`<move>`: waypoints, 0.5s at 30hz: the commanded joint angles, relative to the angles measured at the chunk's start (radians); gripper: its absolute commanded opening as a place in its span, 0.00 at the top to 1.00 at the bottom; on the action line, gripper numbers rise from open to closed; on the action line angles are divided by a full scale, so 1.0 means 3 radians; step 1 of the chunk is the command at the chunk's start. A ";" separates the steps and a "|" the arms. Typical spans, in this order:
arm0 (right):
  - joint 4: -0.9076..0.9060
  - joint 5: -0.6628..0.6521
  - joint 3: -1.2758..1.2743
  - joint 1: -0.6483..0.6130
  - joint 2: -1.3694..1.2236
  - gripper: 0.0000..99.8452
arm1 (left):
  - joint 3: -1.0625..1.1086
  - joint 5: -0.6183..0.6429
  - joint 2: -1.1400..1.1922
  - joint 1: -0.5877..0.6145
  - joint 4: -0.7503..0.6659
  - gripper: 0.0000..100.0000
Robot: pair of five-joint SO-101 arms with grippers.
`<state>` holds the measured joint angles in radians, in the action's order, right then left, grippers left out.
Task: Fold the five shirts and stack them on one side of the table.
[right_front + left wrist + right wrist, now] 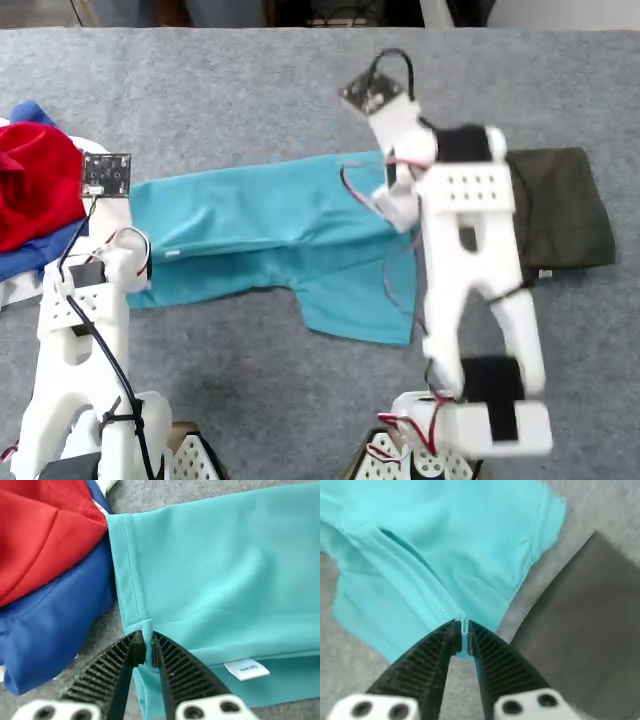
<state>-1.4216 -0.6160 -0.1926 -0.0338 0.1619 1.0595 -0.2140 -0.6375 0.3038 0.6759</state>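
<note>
Jaws, 2 ribbed black pairs, each clenched on a stitched, seemingly hemmed fold of teal shirt (260, 215)

Teal shirt (270, 225) partly lifted off grey table (200, 90)

The teal shirt (260, 225) is thin, smooth cloth with a faint sheen, and the red shirt (40, 530) and blue shirt (50, 630) look alike. The dark shirt (560, 210) is matt cloth. The worktop (250, 90) wears rough grey felt-like fabric. The left claw (148, 650) and right claw (463, 635) are matt black ribbed plastic. The arms (470, 260) are smooth white plastic.
</note>
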 commanded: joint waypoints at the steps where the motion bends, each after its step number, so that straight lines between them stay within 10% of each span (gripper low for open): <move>1: 0.0297 -0.0031 -0.0565 0.0271 0.0417 0.99 | 0.0095 -0.0041 -0.0082 -0.0110 -0.0056 0.97; 15: 0.0450 -0.0389 -0.1818 0.0481 0.1220 0.99 | 0.0361 -0.0322 -0.0092 -0.0084 -0.0036 0.97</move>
<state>-1.3157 -0.7250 -0.6897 0.0936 0.4672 1.1715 -0.2984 -0.6391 0.2777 0.6743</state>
